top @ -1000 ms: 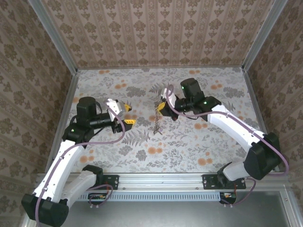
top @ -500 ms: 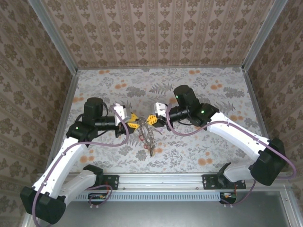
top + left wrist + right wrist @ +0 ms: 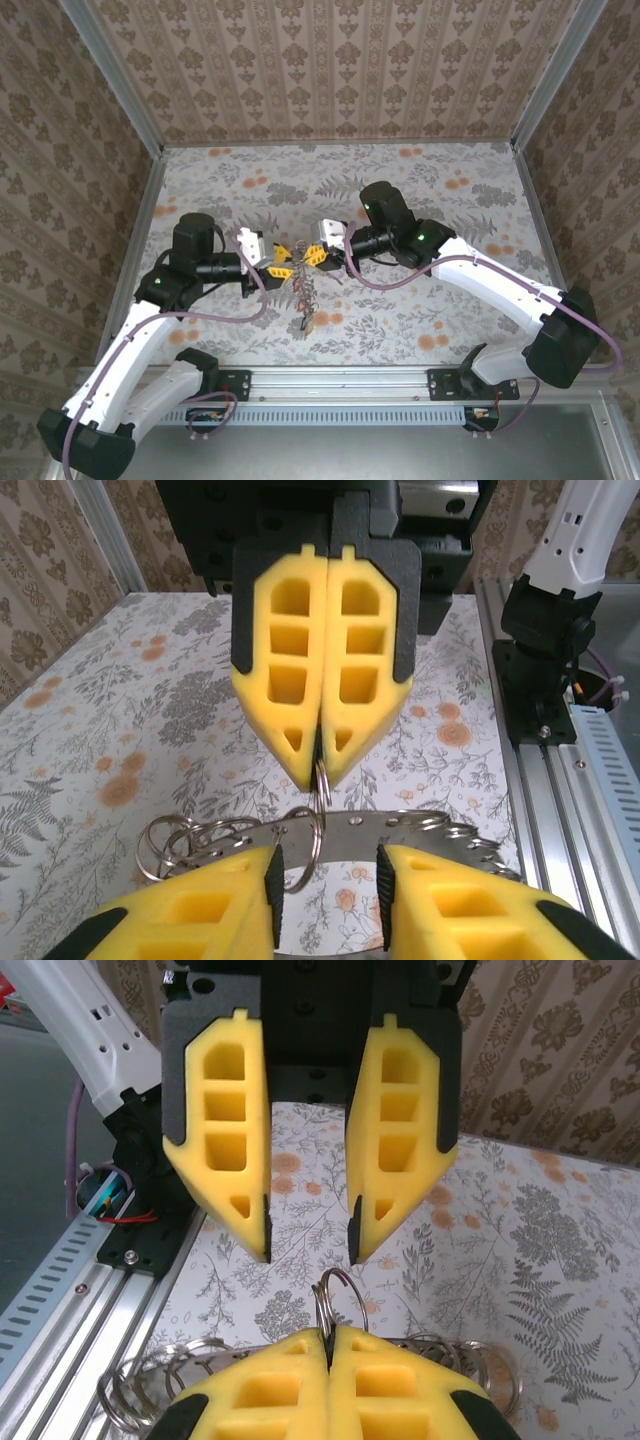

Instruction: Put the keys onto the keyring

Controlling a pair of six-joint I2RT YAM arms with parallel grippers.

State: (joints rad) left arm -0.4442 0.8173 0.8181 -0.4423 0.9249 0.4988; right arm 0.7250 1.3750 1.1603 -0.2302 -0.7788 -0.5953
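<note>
The keyring [image 3: 420,835], a flat grey band with holes and a jagged rim, hangs in the air between my two grippers [image 3: 305,290]. Loose split rings [image 3: 180,835] dangle from its holes. My right gripper [image 3: 330,1335] is shut on one small split ring [image 3: 322,1300] that passes through the band, and it grips from above in the left wrist view [image 3: 320,765]. My left gripper [image 3: 330,865] faces it [image 3: 278,268] with its jaws apart on either side of that ring [image 3: 322,810], touching nothing. I cannot make out the keys; something small hangs at the cluster's lower end [image 3: 303,322].
The floral tabletop [image 3: 420,190] lies below, boxed in by wallpapered walls. A metal rail [image 3: 340,385] with both arm bases runs along the near edge. The right arm's base [image 3: 545,650] and the left arm's base [image 3: 150,1150] stand well away from the grippers, one toward each side.
My right gripper has carried the ring bundle left and nearer, and my left gripper has come in to meet it. The left jaws have narrowed.
</note>
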